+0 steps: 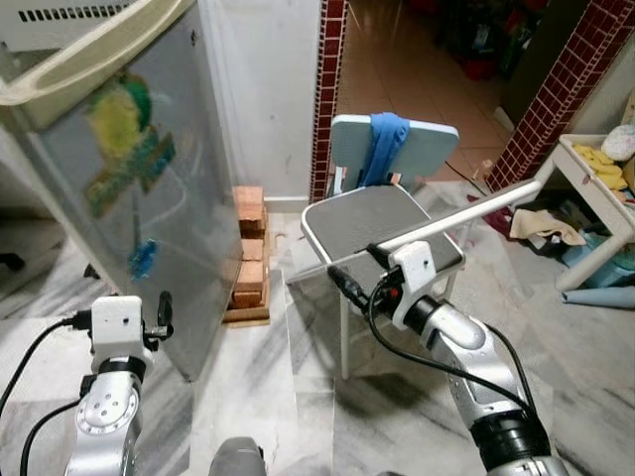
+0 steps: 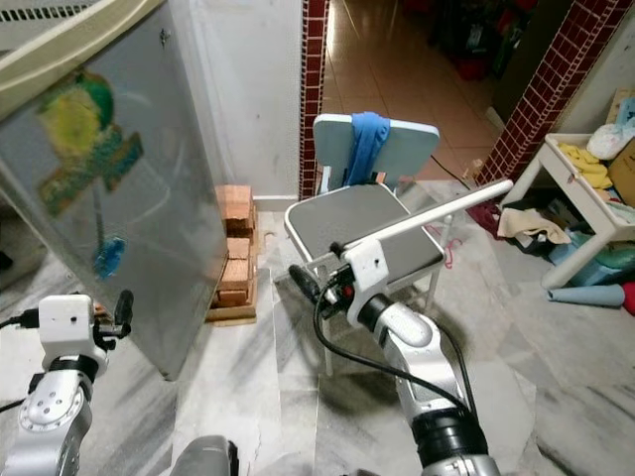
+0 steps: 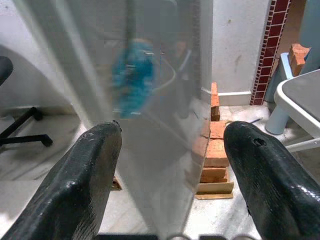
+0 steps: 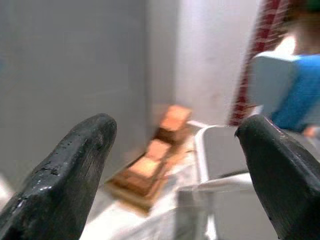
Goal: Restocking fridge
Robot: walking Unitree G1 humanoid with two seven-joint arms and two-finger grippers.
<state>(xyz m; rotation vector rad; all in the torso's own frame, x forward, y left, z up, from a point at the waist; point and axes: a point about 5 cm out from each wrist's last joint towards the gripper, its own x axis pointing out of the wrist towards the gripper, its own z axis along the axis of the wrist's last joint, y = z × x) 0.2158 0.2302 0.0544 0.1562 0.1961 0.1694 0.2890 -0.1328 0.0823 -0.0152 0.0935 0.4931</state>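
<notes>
Two open grippers before the fridge door

Both arms are raised in front of the robot, and neither has hold of anything. The left gripper sits low on the left, just beside the near edge of the grey fridge door; its two black fingers stand wide apart with only air between them, pointing at the door panel. A yellow-green sticker and a smaller blue one show on that panel, blurred.

The right gripper reaches out over the near edge of a grey-seated chair at the middle of the scene, its jaws likewise spread wide and empty. A blue cloth hangs over the chair's pale backrest. Between fridge and chair, against the far white wall, stands a stack of bricks on a wooden board. Farther right, a white low table carries yellow items and clutter. Grey marble floor lies underfoot.
</notes>
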